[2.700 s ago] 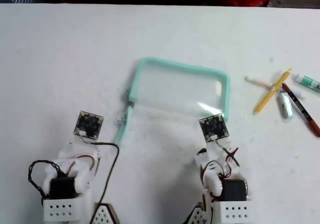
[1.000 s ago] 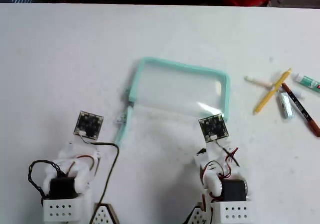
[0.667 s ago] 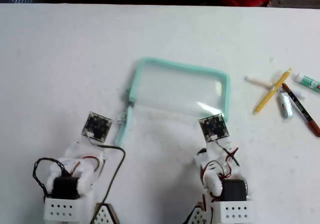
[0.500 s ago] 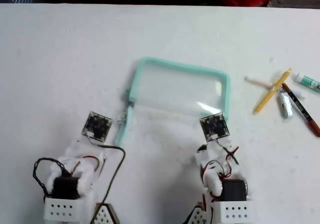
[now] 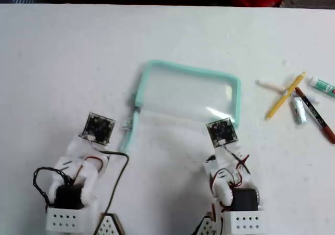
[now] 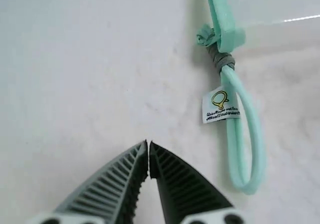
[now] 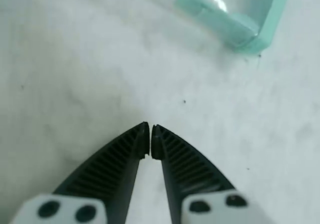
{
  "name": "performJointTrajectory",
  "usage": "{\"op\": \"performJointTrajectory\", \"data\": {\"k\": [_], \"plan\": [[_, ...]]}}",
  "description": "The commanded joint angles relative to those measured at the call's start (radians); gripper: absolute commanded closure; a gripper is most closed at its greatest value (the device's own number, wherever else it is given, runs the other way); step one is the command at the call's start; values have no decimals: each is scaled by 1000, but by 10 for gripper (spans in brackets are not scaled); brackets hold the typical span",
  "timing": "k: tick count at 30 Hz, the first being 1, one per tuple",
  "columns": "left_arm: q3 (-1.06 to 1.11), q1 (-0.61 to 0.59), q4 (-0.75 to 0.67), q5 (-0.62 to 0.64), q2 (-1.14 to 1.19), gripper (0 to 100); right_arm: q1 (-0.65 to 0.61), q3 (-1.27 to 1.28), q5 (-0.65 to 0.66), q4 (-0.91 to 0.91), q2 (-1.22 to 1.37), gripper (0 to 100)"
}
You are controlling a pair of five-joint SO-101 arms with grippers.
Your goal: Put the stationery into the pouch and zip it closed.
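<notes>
The clear, flat plastic pouch with a mint-green border (image 5: 184,92) is lying on the white table (image 5: 63,57), beyond both arms, with its long sides running across the table. The left arm (image 5: 73,177) is sitting at the table's near edge, just off the pouch's near-left corner. The right arm (image 5: 230,185) is sitting at the same edge, below the pouch's near-right corner.

The left gripper (image 6: 148,151) is pointing down at bare table. Its two dark ribbed fingers (image 6: 125,184) are pressing tip to tip and gripping nothing. Near it, but not touching, the pouch's mint-green wrist strap (image 6: 245,144) is trailing from the corner towards the arms as a narrow loop.

The right gripper (image 7: 150,135) is likewise closed on nothing, its tips meeting over bare table. The pouch's mint-green corner (image 7: 240,27) is lying a little ahead of it and apart from it.

The stationery is lying loose on the table, well apart from both grippers, out to the right of the pouch. A dark brown marker (image 5: 314,114) is lying aslant. A yellow pen (image 5: 284,96) is crossing a pale cream stick (image 5: 268,85). A white tube with a green band (image 5: 321,86) is resting farthest out, and a small silvery piece (image 5: 299,111) is sitting between the pen and the marker.

On the strap, a small white label tag (image 6: 221,105) is hanging just below a grey knot (image 6: 222,60).
</notes>
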Motion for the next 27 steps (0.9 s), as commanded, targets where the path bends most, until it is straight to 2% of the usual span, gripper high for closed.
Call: {"op": "performJointTrajectory", "data": {"k": [1,27], "plan": [[-14,10,-2,-8,-10,973,-4,8,5,10,-7,978],[-5,7,61,-9,-10,975,-4,8,5,10,-7,978]]}}
